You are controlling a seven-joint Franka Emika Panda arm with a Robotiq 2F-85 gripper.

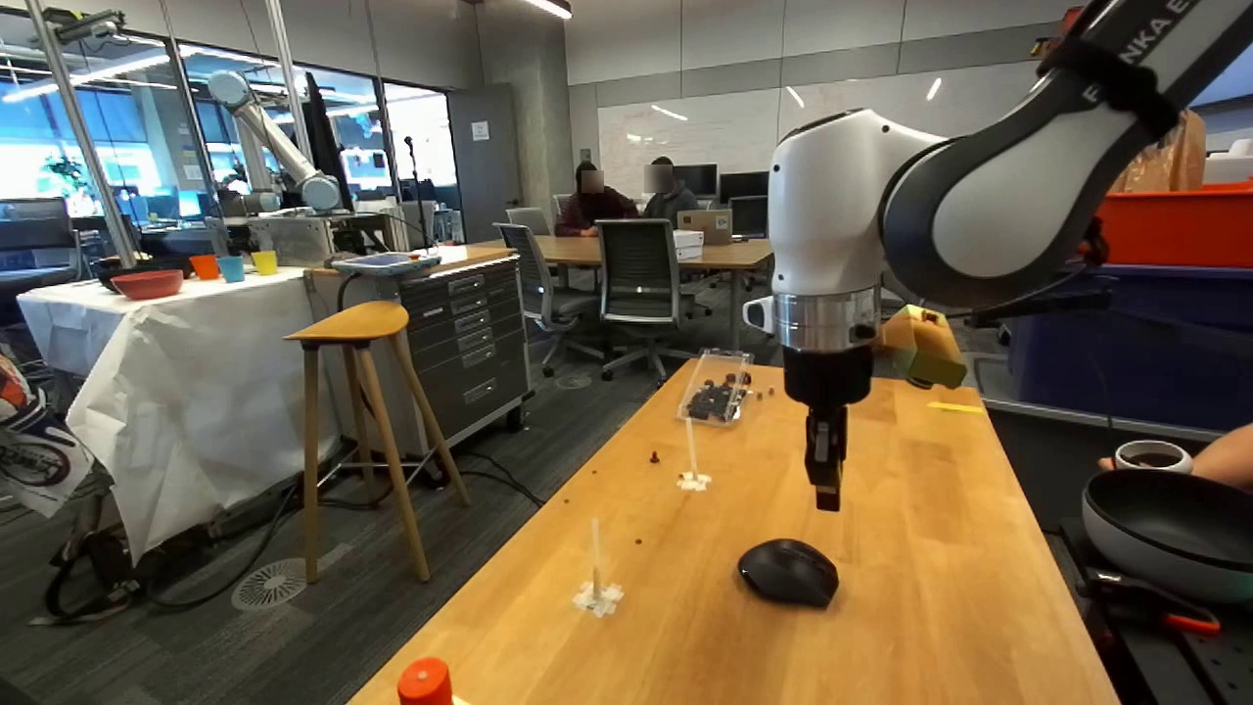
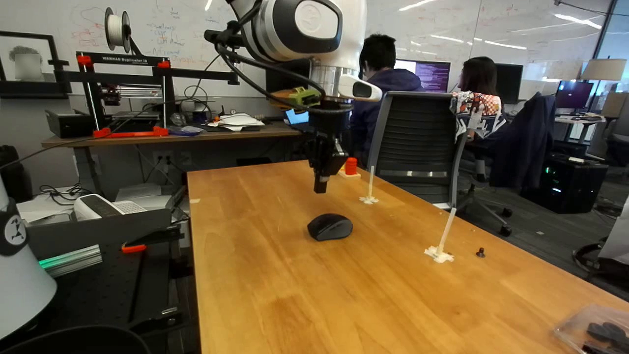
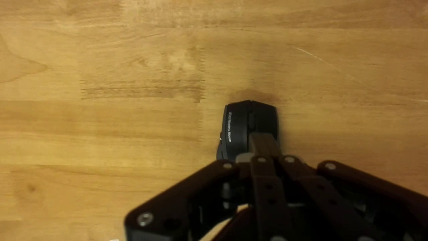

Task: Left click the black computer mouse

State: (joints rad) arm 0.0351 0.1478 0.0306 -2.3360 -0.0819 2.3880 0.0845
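Note:
The black computer mouse (image 1: pixel 789 572) rests on the wooden table in both exterior views and also shows in an exterior view here (image 2: pixel 330 227). In the wrist view the mouse (image 3: pixel 238 125) lies with its buttons and scroll wheel toward the top of the picture. My gripper (image 1: pixel 828 497) points down above the mouse, apart from it, with an air gap in both exterior views. The gripper (image 2: pixel 320 187) has its fingers together with nothing between them. In the wrist view the shut fingertips (image 3: pixel 264 142) overlap the mouse's right half, behind the wheel, and hide its rear.
Two thin white posts stand taped to the table, a nearer one (image 1: pixel 595 553) and a farther one (image 1: pixel 691 446). A clear tray of small dark parts (image 1: pixel 718 392) lies at the table's end. An orange object (image 2: pixel 350 166) stands at the opposite end. Small dark bits lie scattered.

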